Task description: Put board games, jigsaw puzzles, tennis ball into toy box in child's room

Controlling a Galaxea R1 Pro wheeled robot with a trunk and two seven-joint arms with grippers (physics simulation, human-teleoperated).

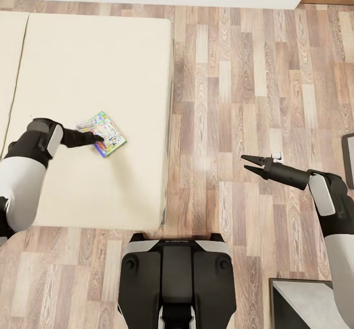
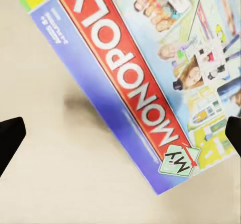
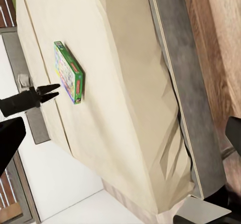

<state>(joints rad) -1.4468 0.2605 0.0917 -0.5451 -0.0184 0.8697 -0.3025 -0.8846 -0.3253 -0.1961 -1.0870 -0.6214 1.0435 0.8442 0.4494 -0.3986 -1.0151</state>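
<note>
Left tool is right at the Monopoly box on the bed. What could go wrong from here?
1. The board game lies flat on the bed, so the left tool may struggle to get a finger under its thin edge and could just push it across the mattress.
2. In the left wrist view the box sits off-centre between the open fingertips; closing now might pinch only a corner, and it could slip when lifted.

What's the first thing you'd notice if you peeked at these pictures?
The colourful Monopoly board game lying on the big cream bed, with the left gripper open right over it. Then the right gripper, open and empty above the wood-plank floor.
</note>
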